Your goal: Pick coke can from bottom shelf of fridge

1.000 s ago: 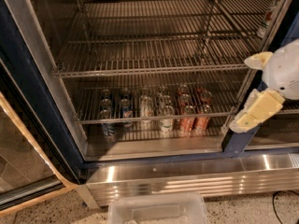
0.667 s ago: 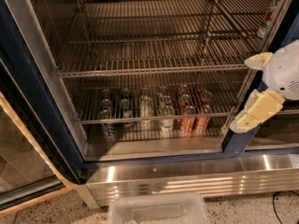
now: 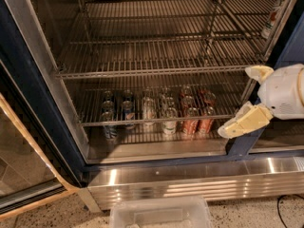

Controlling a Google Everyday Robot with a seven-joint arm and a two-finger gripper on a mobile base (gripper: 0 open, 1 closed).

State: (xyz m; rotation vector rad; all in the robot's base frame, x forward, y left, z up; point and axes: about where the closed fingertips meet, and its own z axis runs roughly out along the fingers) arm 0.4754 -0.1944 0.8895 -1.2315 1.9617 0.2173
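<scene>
**Ana:** Several drinks stand low in the fridge [image 3: 28, 80]. Where is the coke can?

**Ben:** At the right end of the row. The front coke can [image 3: 190, 122] is red with a silver top. A second red one touches its right side and more stand behind them. A white-and-green can [image 3: 169, 123] is just to its left, and the blue cans [image 3: 109, 123] are at the far left.

**Ana:** Are they on the bottom shelf?

**Ben:** They are down by the bottom shelf [image 3: 156, 150], the shiny steel floor. The front rail of the lowest wire rack [image 3: 95, 106] crosses in front of them. I cannot tell whether they stand on the steel or on the wire.

**Ana:** And the gripper?

**Ben:** The gripper [image 3: 237, 101] hangs at the right edge of the opening, near the red cans but not touching them. Its two cream fingers [image 3: 244, 121] are spread wide with nothing between them.

**Ana:** Anything else?

**Ben:** The glass door [image 3: 23, 175] is swung out on the left. A clear plastic tub [image 3: 159, 215] sits on the floor in front.
</scene>
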